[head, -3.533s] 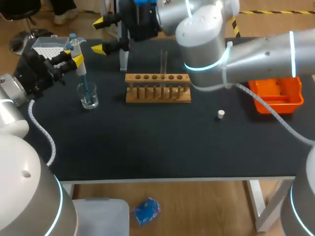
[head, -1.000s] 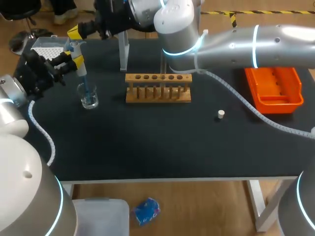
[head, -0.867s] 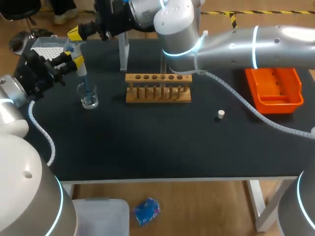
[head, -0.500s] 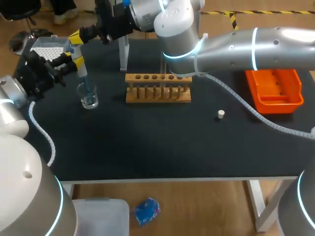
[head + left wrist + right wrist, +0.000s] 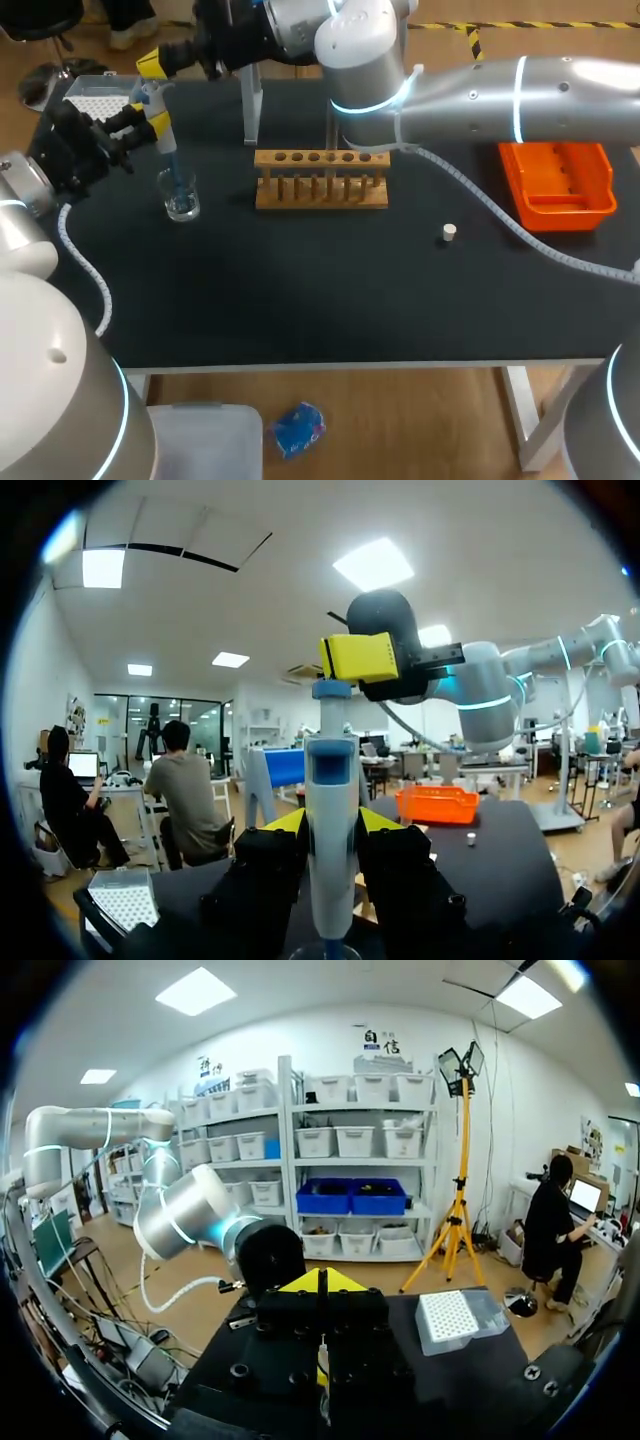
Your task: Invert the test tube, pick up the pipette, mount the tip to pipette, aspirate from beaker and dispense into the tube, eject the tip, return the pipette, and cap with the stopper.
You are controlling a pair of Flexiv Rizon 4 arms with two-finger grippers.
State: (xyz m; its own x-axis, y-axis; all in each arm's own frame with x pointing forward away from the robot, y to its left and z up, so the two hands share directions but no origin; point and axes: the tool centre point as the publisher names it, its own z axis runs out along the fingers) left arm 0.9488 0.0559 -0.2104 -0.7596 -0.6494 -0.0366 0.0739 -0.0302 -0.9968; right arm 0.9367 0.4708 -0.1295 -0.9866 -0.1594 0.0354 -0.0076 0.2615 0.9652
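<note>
The left hand (image 5: 148, 120) is clamped on the white pipette (image 5: 330, 780), its two yellow-tipped fingers (image 5: 285, 823) pressing the barrel from either side. The pipette has a blue window high on its white body and a blue plunger cap. It stands upright, long axis vertical, cap up, its bluish tip down inside the small clear glass beaker (image 5: 182, 203). The beaker sits on the dark counter (image 5: 320, 290) near the left end. The left arm comes in low from the left, with the hand held level and its fingers pointing toward the counter's middle.

The right hand (image 5: 154, 64) has its fingers pressed together with nothing between them, the yellow tips forming one block directly over the plunger cap. In the left wrist view the block meets the cap, but whether it bears down cannot be told. The right arm reaches from the right across the far side, above the wooden test tube rack (image 5: 320, 182).

A small white stopper (image 5: 449, 233) lies alone to the right of the rack. An orange tray (image 5: 558, 195) is by the right edge, and a clear tip box (image 5: 92, 95) sits at the far left corner.
</note>
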